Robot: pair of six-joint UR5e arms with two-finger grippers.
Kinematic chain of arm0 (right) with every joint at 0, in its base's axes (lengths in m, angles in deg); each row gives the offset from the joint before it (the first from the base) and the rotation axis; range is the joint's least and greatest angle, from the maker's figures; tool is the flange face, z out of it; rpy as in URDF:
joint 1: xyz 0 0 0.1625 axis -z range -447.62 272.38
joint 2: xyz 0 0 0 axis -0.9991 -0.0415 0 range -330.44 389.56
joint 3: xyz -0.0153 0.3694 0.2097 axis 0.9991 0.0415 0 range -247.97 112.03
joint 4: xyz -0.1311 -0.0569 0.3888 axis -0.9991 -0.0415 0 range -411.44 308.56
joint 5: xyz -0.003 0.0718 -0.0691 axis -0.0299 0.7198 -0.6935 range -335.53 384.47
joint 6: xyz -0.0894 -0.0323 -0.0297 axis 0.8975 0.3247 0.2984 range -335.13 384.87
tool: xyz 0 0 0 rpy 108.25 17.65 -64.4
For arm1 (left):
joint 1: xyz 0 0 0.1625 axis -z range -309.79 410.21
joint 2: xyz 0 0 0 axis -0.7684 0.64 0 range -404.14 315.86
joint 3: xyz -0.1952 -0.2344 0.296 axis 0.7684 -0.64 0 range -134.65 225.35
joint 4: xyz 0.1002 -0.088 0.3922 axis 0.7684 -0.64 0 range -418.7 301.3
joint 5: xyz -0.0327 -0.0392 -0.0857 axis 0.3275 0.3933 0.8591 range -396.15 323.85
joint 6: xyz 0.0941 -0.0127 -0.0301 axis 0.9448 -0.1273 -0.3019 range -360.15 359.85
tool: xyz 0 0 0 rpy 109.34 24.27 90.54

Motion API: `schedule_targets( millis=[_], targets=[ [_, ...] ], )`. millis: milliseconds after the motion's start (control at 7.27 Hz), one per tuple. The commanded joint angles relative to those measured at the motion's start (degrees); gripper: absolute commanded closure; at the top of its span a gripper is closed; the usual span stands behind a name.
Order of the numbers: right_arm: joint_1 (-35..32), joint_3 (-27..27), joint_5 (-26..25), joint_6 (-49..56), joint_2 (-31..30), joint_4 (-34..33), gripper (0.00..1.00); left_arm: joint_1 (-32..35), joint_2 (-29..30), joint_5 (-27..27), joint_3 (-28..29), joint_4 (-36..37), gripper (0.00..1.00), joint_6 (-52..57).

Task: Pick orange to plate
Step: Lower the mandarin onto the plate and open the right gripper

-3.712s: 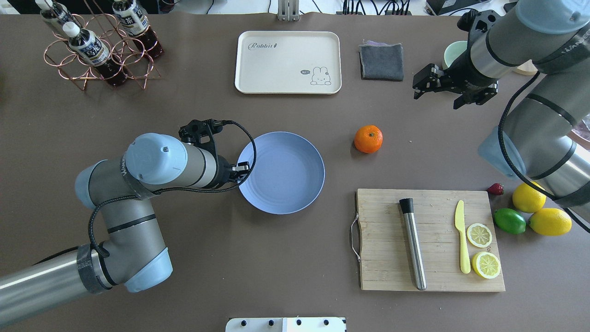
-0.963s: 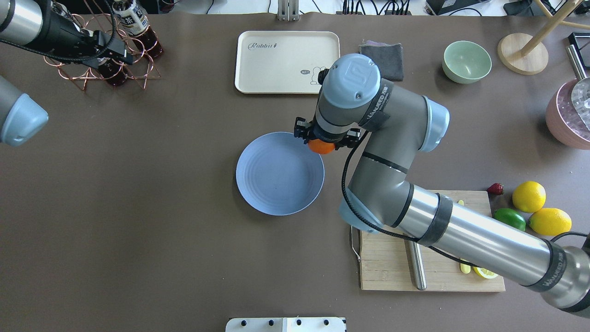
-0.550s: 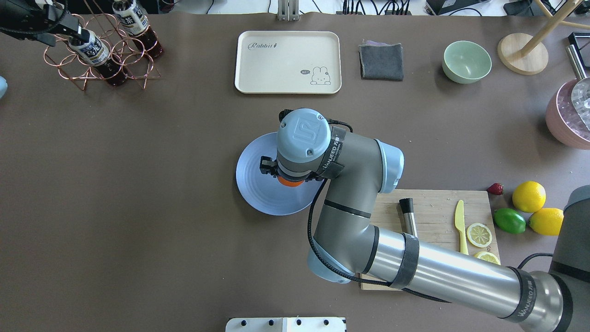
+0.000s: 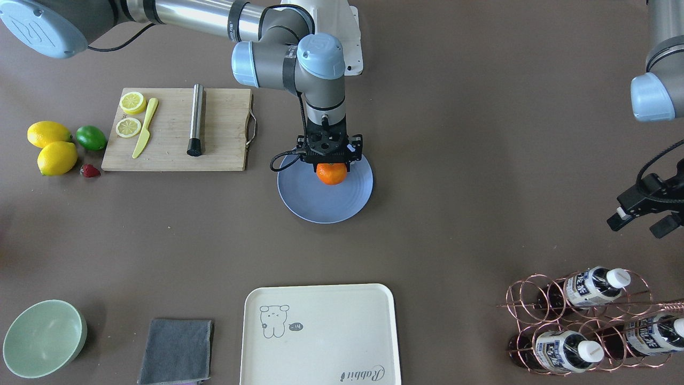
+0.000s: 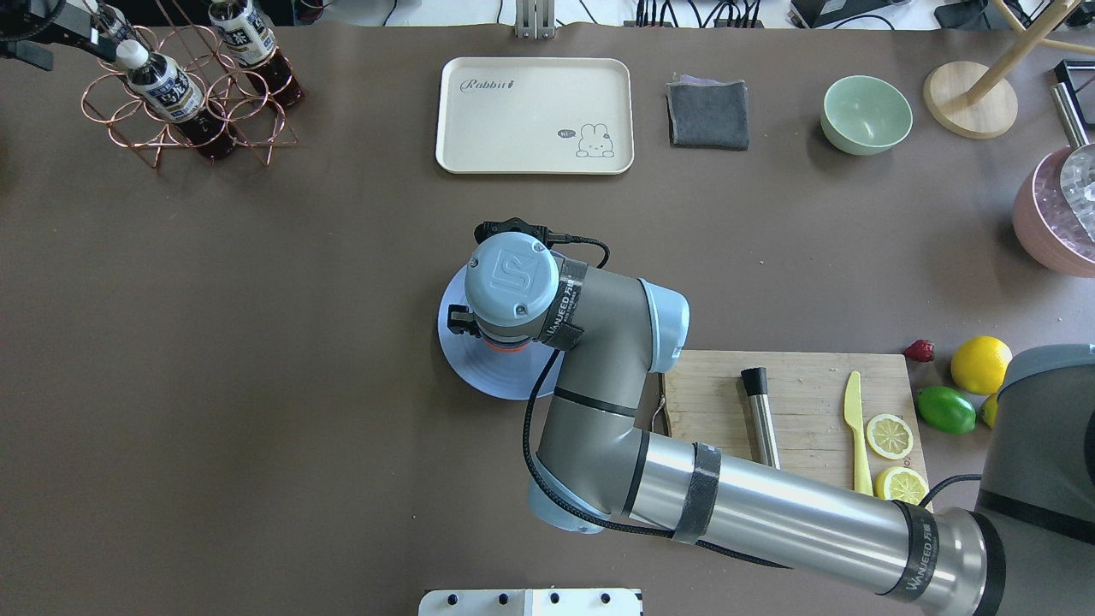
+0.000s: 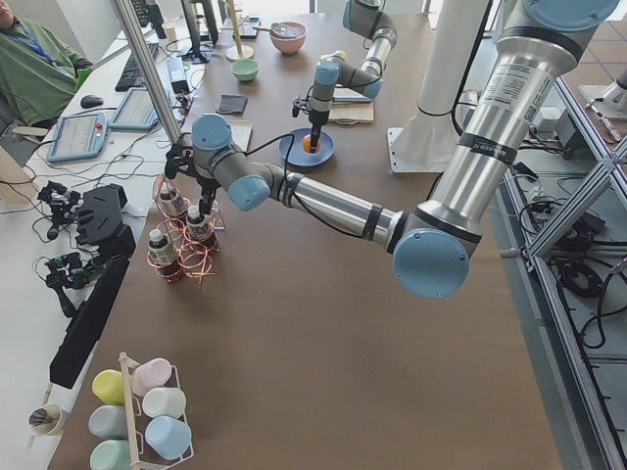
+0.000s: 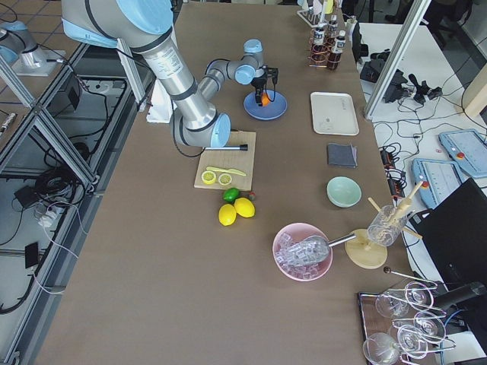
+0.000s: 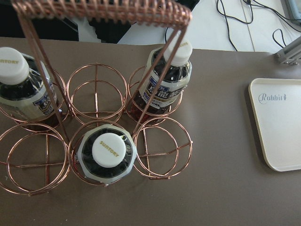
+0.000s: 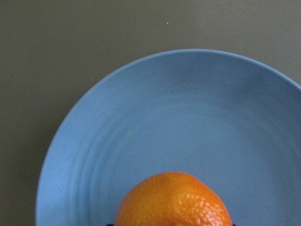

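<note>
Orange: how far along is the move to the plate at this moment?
Done: the orange is gripped and sits over the plate. In hand: the right end effector is shut on it; whether it touches the plate is unclear. Remaining: open, let it settle, withdraw. The left end effector is by the bottle rack, uninvolved.

The brown table [image 5: 257,385] carries the plate [image 5: 479,370] near its middle. Straight beyond the plate, away from the robot, lies a cream tray [image 5: 535,115]. To the robot's right of the tray sit a folded grey cloth [image 5: 708,114], a green bowl [image 5: 866,114] and a round wooden stand [image 5: 969,109]. Far beyond the plate on the left stands a copper bottle rack [image 5: 184,115]. Near the plate on its right lies a cutting board [image 5: 804,393]. Past the board are a strawberry [image 4: 90,170], two lemons [image 4: 57,158] and a lime [image 4: 91,138], close together. A pink bowl [image 5: 1039,231] sits well right of the plate.
</note>
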Motion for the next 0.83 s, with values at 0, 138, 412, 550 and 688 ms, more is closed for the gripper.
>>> schedule_targets(
  millis=[0, 138, 412, 550, 688],
  targets=[
    [-1.08, 1.49, -0.08, 0.56, 0.29, 0.40, 0.04, 0.26, -0.50, 0.06, 0.15, -0.03, 0.02, 0.55],
    [-1.78, 0.88, 0.80, 1.08, -0.06, 0.05, 0.00, 0.26, -0.42, 0.06, 0.06, -0.03, 0.02, 0.55],
    [-3.09, -3.40, 2.81, 1.18, -1.54, -3.08, 0.00, 0.26, -0.16, 0.15, 0.06, 0.14, 0.02, 0.46],
    [-5.71, -9.61, 5.79, 1.44, -2.34, -10.25, 0.00, 1.39, -0.24, 0.15, 0.41, 0.23, 0.02, 0.72],
    [-8.96, -17.33, 8.51, 5.53, -6.17, -15.63, 0.00, 3.66, -0.33, 0.93, 1.11, 1.97, 0.02, 6.81]
  ],
)
